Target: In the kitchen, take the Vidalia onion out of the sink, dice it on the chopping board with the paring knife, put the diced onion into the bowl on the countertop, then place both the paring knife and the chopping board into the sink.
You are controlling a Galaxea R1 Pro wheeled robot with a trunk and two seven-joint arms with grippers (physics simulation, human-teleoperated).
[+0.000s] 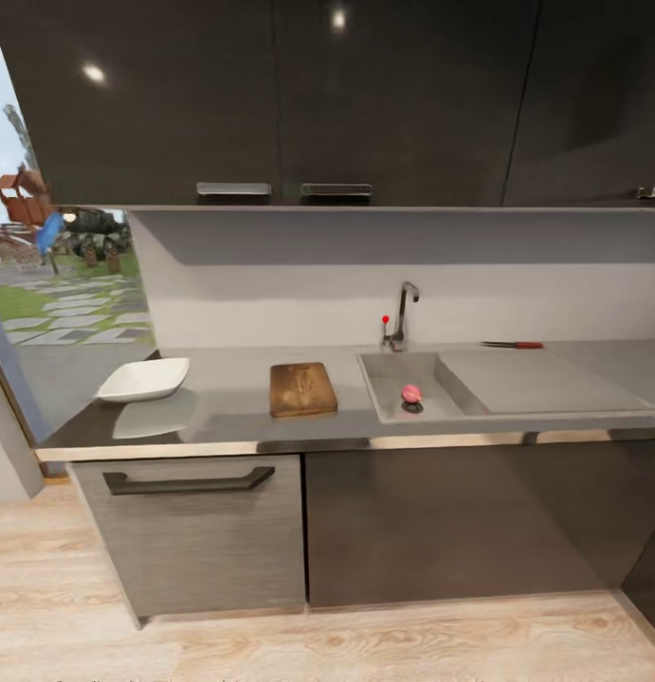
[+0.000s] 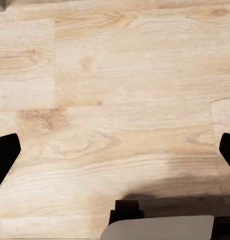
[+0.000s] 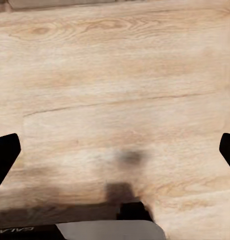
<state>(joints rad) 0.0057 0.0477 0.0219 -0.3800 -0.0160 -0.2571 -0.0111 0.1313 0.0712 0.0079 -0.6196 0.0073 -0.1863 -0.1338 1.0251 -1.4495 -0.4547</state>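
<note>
A home kitchen is shown. A long grey countertop (image 1: 223, 407) is fitted over dark base cabinets, one with a bar handle (image 1: 188, 482), and glossy dark wall cabinets (image 1: 270, 95) are hung above a pale backsplash. A steel sink (image 1: 389, 379) with a drainboard and a chrome gooseneck tap (image 1: 403, 317) is set into the worktop. Kitchen things are laid out on it: a wooden chopping board (image 1: 302, 389), a white bowl (image 1: 144, 380) and a red-handled knife (image 1: 512, 345). The floor (image 2: 115, 100) is laid with light wood planks, and a garden with paving stones is seen through a window (image 1: 52, 275) at the left.
</note>
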